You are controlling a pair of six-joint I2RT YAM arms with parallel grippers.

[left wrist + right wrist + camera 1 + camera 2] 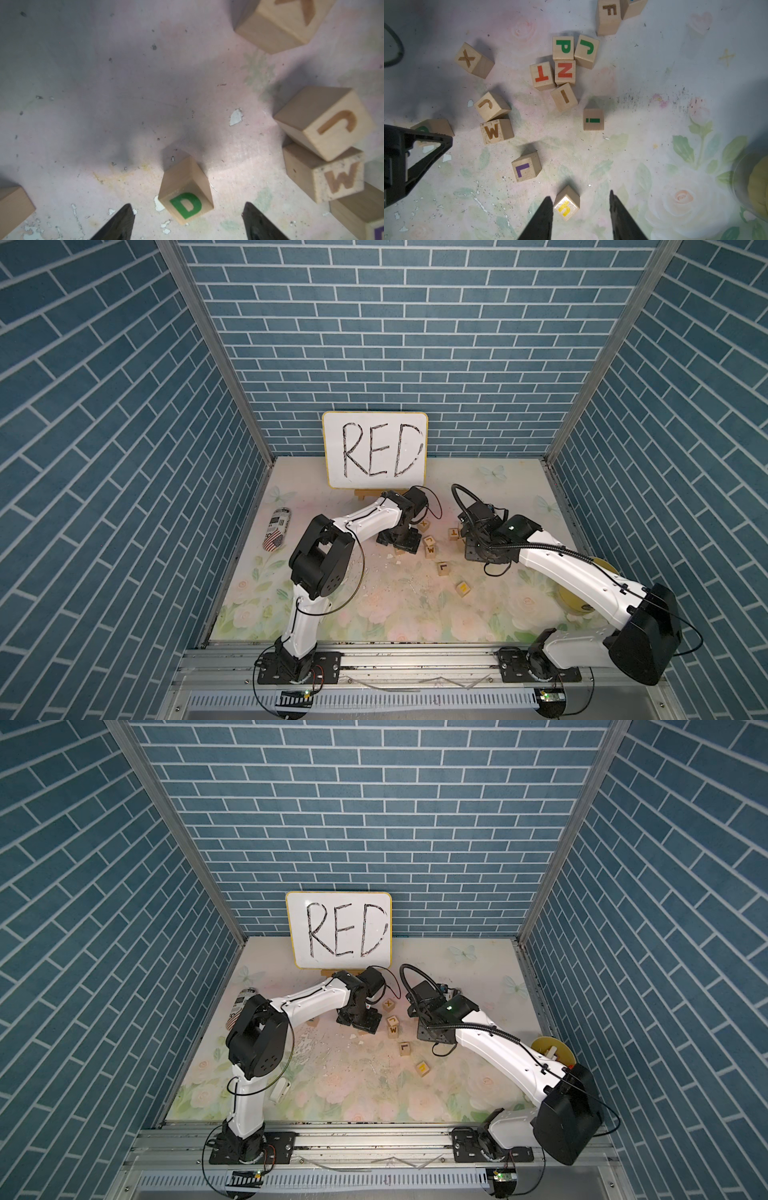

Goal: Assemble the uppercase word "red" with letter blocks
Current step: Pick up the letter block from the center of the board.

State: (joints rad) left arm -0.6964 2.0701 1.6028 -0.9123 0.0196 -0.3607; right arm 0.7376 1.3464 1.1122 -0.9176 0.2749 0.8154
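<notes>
In both top views the left jaws point down low over the counter [374, 614], in front of the whiteboard [374, 450] marked RED. Their own wrist covers what lies under them. The right jaws are hidden beneath their wrist too, so neither pair's state shows here. Between the two pairs of jaws runs a loose line of blocks: the X block [388, 1004], J block [392, 1020], W block [393, 1030], L block [404, 1048] and the yellow-lettered cube [422, 1068].

In the left wrist view the left jaws stand open, gripping nothing. The D block [186, 193] sits on the counter between the fingertips [122, 222]. It is turned cornerwise with its green letter up and has a clear gap on each side. Off to one side of the jaws the J block [326, 122] touches the W block [326, 174], with the X block [282, 22] farther out. A plain block [12, 201] lies off to the other side.

In the right wrist view the right jaws are open and hold nothing. The yellow-lettered cube [566, 204] lies on the counter between the fingertips [544, 218], close beside one and well clear of the other. Just beyond the jaws is the L block [526, 166]. Farther out is a cluster of blocks [563, 72] showing T, N, P, J and I. To one side the left jaws straddle the D block [436, 126], which is partly hidden by a finger.
</notes>
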